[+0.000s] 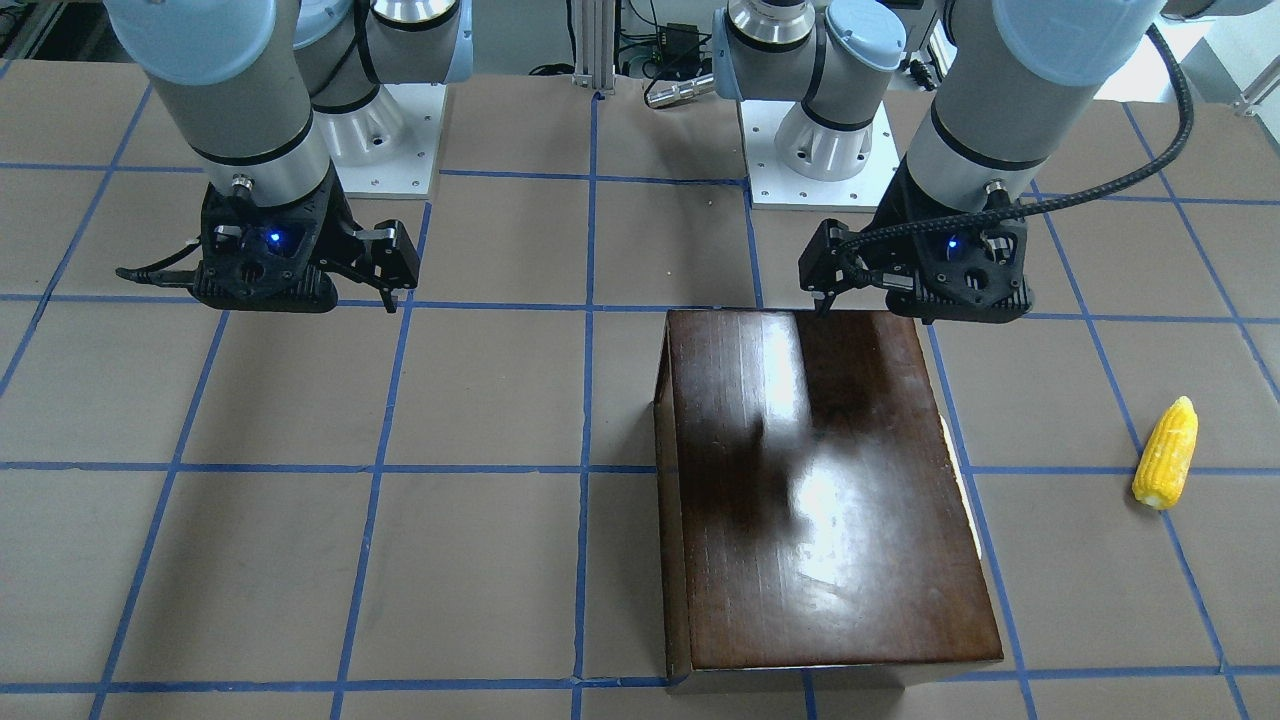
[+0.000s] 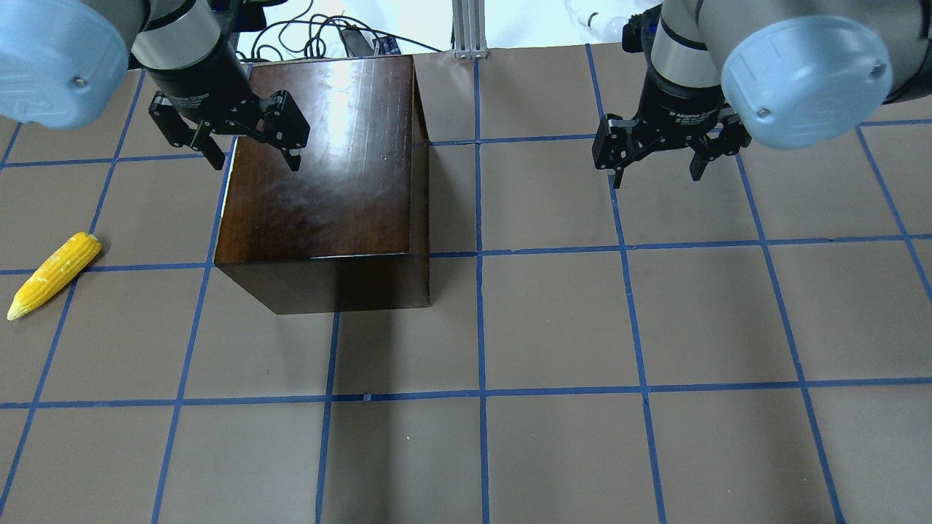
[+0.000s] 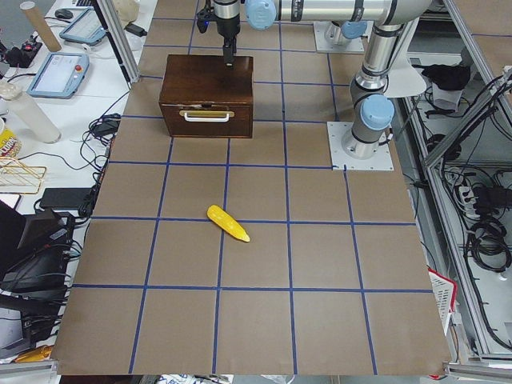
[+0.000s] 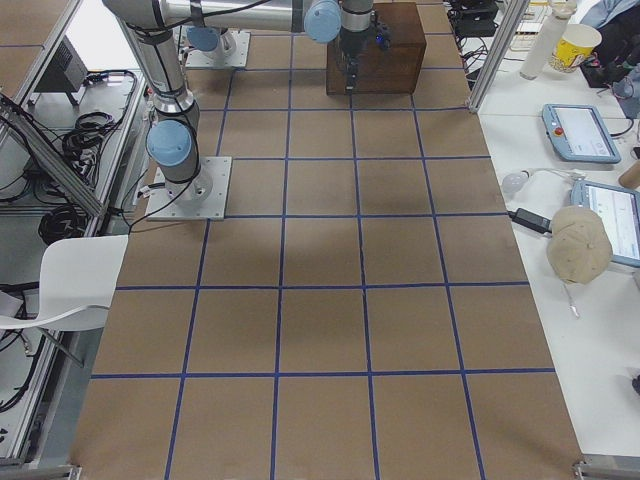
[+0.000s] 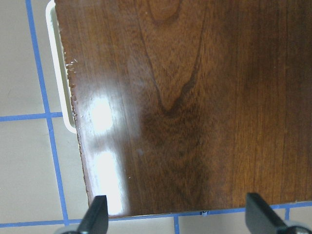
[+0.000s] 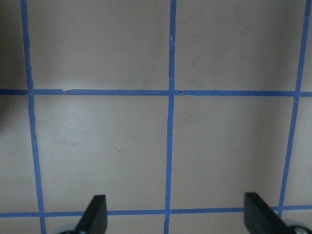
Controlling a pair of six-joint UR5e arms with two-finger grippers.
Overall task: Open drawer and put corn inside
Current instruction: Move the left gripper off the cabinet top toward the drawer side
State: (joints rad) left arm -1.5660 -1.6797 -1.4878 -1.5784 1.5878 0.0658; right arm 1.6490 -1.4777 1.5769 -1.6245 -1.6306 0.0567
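The glossy dark-brown box (image 2: 320,175) stands on the table, also in the front view (image 1: 820,490). Its drawer (image 3: 206,116) is closed; its front with a pale handle (image 5: 61,73) faces the robot's left. The yellow corn (image 2: 52,275) lies on the table on that side, apart from the box, also in the front view (image 1: 1166,452) and the left view (image 3: 228,222). My left gripper (image 2: 255,160) is open and empty, hovering above the box top near the drawer side (image 5: 176,217). My right gripper (image 2: 655,175) is open and empty above bare table (image 6: 173,217).
The table (image 2: 553,327) is brown paper with a blue tape grid. The two arm bases (image 1: 810,150) stand at the robot's edge. Monitors, cables and cups (image 3: 48,72) sit beyond the far table edge.
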